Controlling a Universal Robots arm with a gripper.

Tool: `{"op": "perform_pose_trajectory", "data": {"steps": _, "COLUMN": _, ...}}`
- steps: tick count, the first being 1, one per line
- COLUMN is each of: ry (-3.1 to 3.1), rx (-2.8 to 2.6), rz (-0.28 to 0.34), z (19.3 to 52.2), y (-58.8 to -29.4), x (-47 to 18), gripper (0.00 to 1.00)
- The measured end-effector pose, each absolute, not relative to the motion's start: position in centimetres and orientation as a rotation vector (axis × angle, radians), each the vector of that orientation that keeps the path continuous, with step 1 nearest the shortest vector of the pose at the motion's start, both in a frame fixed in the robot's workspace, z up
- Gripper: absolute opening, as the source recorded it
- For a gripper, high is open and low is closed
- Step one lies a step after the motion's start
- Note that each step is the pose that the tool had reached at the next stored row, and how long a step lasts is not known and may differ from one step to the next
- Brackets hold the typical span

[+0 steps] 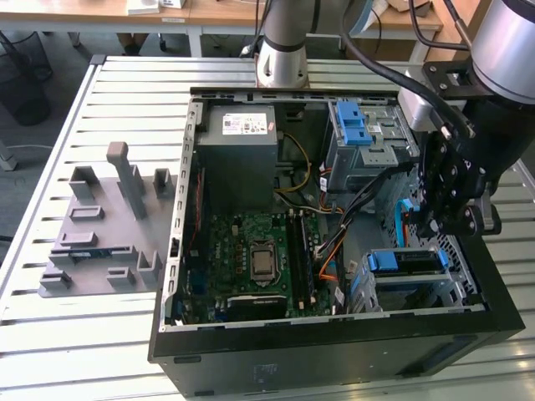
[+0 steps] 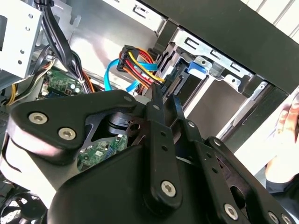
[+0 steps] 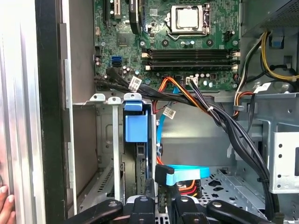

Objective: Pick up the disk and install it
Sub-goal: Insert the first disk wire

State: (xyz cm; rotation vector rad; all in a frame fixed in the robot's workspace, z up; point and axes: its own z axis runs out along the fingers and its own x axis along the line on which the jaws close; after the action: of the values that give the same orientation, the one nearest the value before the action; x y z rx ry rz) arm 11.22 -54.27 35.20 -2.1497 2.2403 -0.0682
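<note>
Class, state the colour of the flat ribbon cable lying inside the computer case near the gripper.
Light blue; the flat ribbon cable shows best in the first wrist view.

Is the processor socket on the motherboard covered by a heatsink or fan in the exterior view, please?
No: the processor socket sits bare on the green motherboard, its metal frame exposed with nothing mounted over it.

Disk (image 3: 136, 128) edge-on in its bay, label hidden; hand (image 3: 4, 205) cut off.
</note>
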Motion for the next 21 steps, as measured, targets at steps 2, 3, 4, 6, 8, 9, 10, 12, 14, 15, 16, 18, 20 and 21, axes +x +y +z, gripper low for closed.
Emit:
{"op": "perform_pose_trajectory", "data": {"steps": 2, "ry": 2.239, "rx": -2.149, "rz": -0.073, "z": 35.11, "y": -54.27, "x": 11.22, "gripper": 0.25}}
{"op": "perform_pose_trajectory", "data": {"steps": 3, "ry": 2.239, "rx": -2.148, "rz": -0.076, "z": 35.07, "y": -54.27, "x": 11.22, "gripper": 0.25}}
{"op": "perform_pose_trajectory", "data": {"steps": 4, "ry": 2.238, "rx": -2.148, "rz": -0.078, "z": 35.02, "y": -54.27, "x": 11.23, "gripper": 0.25}}
{"op": "perform_pose_trajectory", "data": {"steps": 6, "ry": 2.238, "rx": -2.148, "rz": -0.080, "z": 34.96, "y": -54.27, "x": 11.22, "gripper": 0.24}}
{"op": "perform_pose_trajectory", "data": {"steps": 8, "ry": 2.238, "rx": -2.148, "rz": -0.081, "z": 34.93, "y": -54.27, "x": 11.22, "gripper": 0.16}}
{"op": "perform_pose_trajectory", "data": {"steps": 9, "ry": 2.238, "rx": -2.148, "rz": -0.081, "z": 34.93, "y": -54.27, "x": 11.22, "gripper": 0.16}}
{"op": "perform_pose_trajectory", "data": {"steps": 10, "ry": 2.238, "rx": -2.148, "rz": -0.081, "z": 34.93, "y": -54.27, "x": 11.23, "gripper": 0.16}}
{"op": "perform_pose_trajectory", "data": {"steps": 12, "ry": 2.242, "rx": -2.151, "rz": -0.073, "z": 34.91, "y": -54.27, "x": 11.32, "gripper": 0.16}}
{"op": "perform_pose_trajectory", "data": {"steps": 14, "ry": 2.247, "rx": -2.155, "rz": -0.063, "z": 34.88, "y": -54.28, "x": 11.44, "gripper": 0.16}}
{"op": "perform_pose_trajectory", "data": {"steps": 15, "ry": 2.250, "rx": -2.157, "rz": -0.059, "z": 34.85, "y": -54.28, "x": 11.49, "gripper": 0.16}}
{"op": "perform_pose_trajectory", "data": {"steps": 16, "ry": 2.253, "rx": -2.156, "rz": -0.058, "z": 34.80, "y": -54.32, "x": 11.53, "gripper": 0.16}}
{"op": "perform_pose_trajectory", "data": {"steps": 18, "ry": 2.257, "rx": -2.152, "rz": -0.057, "z": 34.69, "y": -54.40, "x": 11.55, "gripper": 0.16}}
{"op": "perform_pose_trajectory", "data": {"steps": 20, "ry": 2.263, "rx": -2.147, "rz": -0.057, "z": 34.61, "y": -54.41, "x": 11.55, "gripper": 0.16}}
{"op": "perform_pose_trajectory", "data": {"steps": 21, "ry": 2.266, "rx": -2.144, "rz": -0.056, "z": 34.58, "y": -54.46, "x": 11.56, "gripper": 0.16}}
